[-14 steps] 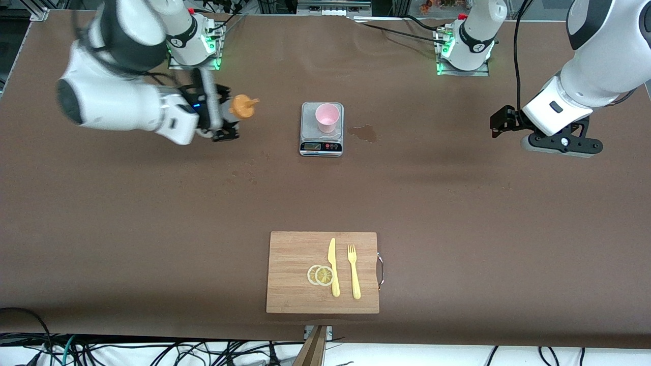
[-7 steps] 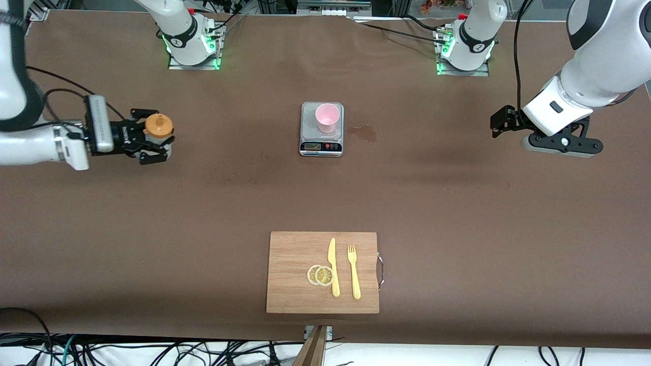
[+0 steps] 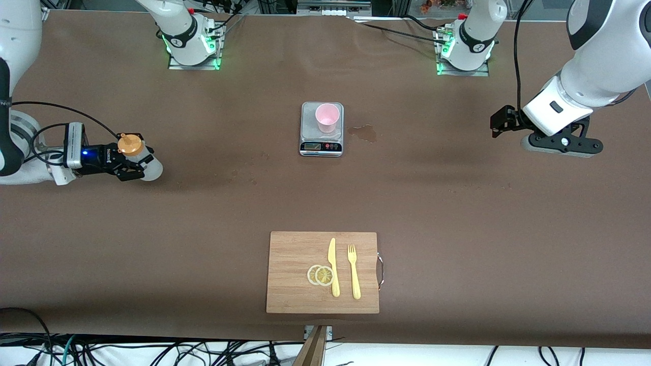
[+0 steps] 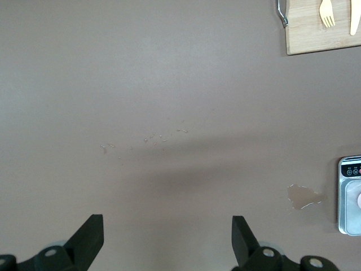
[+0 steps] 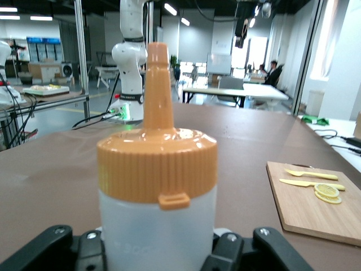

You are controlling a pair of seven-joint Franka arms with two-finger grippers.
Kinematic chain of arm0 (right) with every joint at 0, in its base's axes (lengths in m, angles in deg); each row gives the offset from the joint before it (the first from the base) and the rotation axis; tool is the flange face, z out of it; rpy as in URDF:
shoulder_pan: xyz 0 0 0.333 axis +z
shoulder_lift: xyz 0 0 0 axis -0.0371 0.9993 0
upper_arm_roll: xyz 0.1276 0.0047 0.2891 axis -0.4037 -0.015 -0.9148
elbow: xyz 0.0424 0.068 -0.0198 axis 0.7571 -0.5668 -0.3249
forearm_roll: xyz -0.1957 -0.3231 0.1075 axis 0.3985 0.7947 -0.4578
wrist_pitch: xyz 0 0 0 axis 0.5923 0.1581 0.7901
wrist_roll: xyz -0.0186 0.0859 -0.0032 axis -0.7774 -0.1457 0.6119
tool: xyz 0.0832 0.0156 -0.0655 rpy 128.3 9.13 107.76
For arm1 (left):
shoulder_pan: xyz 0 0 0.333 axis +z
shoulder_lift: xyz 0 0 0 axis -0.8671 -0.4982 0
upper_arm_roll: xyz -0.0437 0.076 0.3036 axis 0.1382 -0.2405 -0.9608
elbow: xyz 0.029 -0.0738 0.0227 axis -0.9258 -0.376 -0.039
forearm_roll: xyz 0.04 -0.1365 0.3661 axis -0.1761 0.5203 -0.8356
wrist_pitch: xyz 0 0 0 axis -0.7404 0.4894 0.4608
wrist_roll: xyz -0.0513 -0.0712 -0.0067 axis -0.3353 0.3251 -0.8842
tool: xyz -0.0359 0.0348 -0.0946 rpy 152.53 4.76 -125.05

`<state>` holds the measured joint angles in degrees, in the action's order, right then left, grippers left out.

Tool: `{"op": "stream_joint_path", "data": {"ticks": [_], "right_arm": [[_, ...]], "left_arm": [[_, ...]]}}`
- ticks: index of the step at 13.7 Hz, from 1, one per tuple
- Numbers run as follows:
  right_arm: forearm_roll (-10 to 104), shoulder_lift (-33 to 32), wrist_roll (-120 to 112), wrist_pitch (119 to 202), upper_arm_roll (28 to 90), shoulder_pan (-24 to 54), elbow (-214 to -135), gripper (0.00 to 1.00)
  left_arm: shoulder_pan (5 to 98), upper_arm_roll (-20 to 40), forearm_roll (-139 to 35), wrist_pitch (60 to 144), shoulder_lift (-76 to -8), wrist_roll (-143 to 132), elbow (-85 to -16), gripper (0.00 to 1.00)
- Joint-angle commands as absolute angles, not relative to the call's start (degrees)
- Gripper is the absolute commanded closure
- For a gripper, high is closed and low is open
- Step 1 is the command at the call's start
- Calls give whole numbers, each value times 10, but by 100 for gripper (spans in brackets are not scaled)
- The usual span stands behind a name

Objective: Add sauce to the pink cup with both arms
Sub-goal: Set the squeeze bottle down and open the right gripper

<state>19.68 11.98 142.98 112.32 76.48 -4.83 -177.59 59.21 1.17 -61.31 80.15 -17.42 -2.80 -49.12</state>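
We see right gripper (image 3: 133, 163) jaws clamped on the translucent whitish squeeze bottle with orange nozzle cap (image 3: 137, 154), upright at the table's (image 3: 203, 213) right-arm end. Left gripper (image 3: 501, 123) waits, jaws apart. Pale pink plastic cup (image 3: 327, 117) sits on the grey scale (image 3: 321, 143).

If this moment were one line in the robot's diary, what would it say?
right gripper: shut on sauce bottle, upright, at right arm's end | left gripper: open, waiting | pink cup: on scale

— What stands mid-table?
— A scale (image 3: 321, 129) carrying the pink cup (image 3: 326, 117), toward the robots' edge. A cutting board (image 3: 295, 274) with a knife (image 3: 333, 267) and fork (image 3: 353, 271) sits by the camera's edge.
— Between them?
— Open brown table (image 3: 457, 213), wide enough to pass.
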Motion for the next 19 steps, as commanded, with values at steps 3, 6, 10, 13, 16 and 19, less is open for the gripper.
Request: {"op": "stream_joint_path", "data": {"ticks": [3, 6, 10, 13, 16, 19], "right_arm": [[189, 189, 1510, 1084, 770, -104, -1756, 94], [191, 220, 1530, 1071, 770, -124, -1755, 91], [190, 262, 1555, 1071, 768, -120, -1756, 85], [190, 275, 1561, 1072, 768, -110, -1758, 72], [185, 274, 1560, 1074, 766, -103, -1756, 0], [191, 271, 1551, 1072, 767, -99, -1755, 0]], "left_arm": [[592, 11, -602, 788, -183, -20, -472, 0], [592, 12, -602, 788, -183, -20, -472, 0], [592, 11, -602, 788, -183, -20, -472, 0], [593, 12, -602, 788, -183, -19, -472, 0], [592, 12, -602, 788, -183, -20, -471, 0], [592, 11, -602, 788, -184, -20, -472, 0]]}}
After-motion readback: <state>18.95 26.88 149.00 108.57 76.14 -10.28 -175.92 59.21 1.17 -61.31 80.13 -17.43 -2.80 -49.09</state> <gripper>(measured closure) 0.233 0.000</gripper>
